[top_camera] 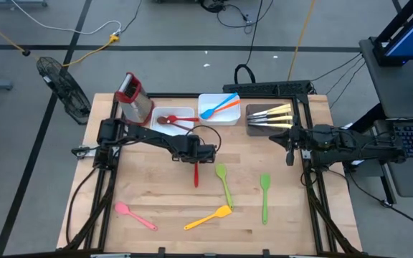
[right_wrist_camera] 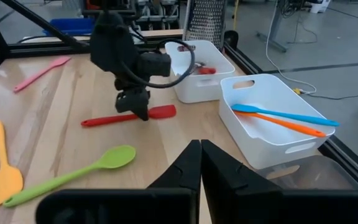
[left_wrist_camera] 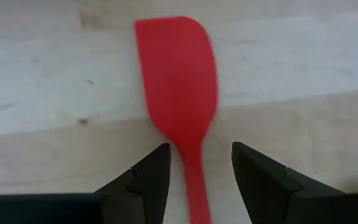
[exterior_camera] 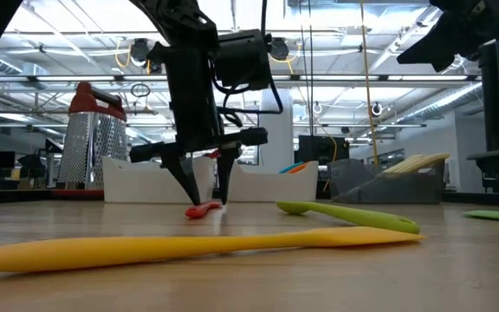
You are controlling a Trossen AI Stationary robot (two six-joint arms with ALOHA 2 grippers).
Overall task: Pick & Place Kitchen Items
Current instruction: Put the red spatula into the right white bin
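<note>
We have the left gripper (left_wrist_camera: 194, 165) lowered over the red spatula (top_camera: 196, 174), which lies flat on the table (top_camera: 156, 193) near its middle, just in front of the white trays (top_camera: 219, 109). Its fingers (left_wrist_camera: 148, 177) stand apart, one on each side of the thin handle, not yet pinching it as far as we can judge. The spatula's long axis runs across the gap between the fingers, with the blade pointing ahead of the wrist, so closing should catch the neck just behind the blade. The left arm is plainly the nearer one. The right gripper (right_wrist_camera: 199, 163) waits shut and empty by the dark tray of knives (top_camera: 272, 117), well apart.
</note>
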